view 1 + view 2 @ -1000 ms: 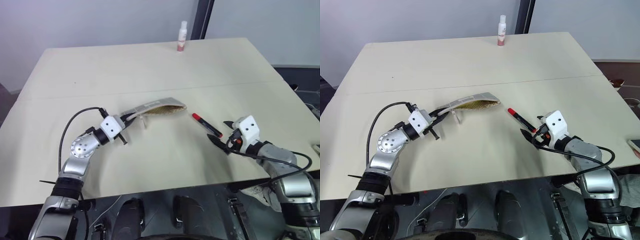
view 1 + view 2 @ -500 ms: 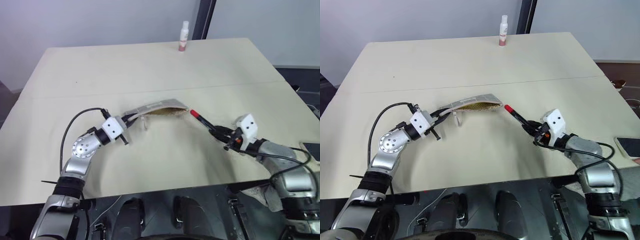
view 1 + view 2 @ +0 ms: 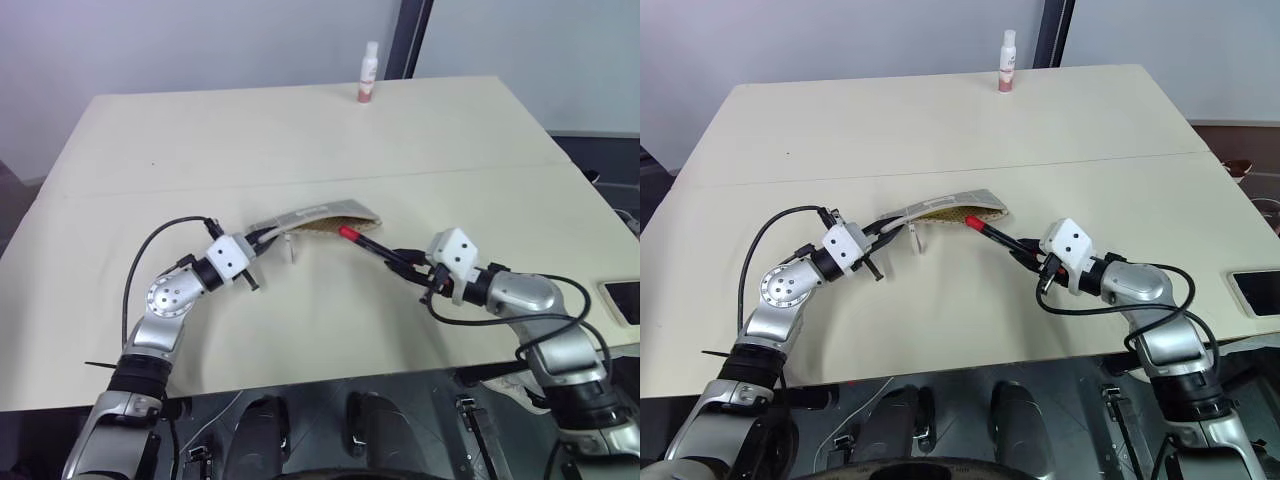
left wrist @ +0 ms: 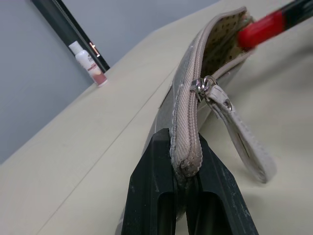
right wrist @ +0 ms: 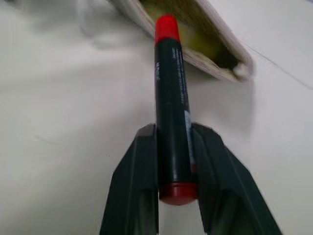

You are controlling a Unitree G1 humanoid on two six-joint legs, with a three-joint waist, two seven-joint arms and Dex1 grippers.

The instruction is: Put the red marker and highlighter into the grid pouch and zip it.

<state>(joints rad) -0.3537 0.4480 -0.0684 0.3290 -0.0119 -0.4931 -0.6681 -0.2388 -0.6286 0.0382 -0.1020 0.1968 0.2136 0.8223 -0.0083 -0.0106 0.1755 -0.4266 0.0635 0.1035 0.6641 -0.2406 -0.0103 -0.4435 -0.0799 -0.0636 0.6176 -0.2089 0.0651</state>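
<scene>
Clearly the left gripper (image 4: pixel 185 161) pinches the grid pouch (image 3: pixel 312 217) by its zipper end, mouth open, the right gripper (image 5: pixel 173 147) clamps the red marker (image 5: pixel 168 88), cap at the mouth, pouch interior mostly hidden, white-and-pink bottle (image 3: pixel 367 73) far behind.

The two head views look forward and down from above the table (image 3: pixel 300 140), taking in both arms and a bottle (image 3: pixel 367 74) at the far edge. Each wrist view sits close behind its own fingers, nearly level. All share the grid pouch (image 3: pixel 310 220) and the red marker (image 5: pixel 169 93) (the left wrist view also catches the bottle).
</scene>
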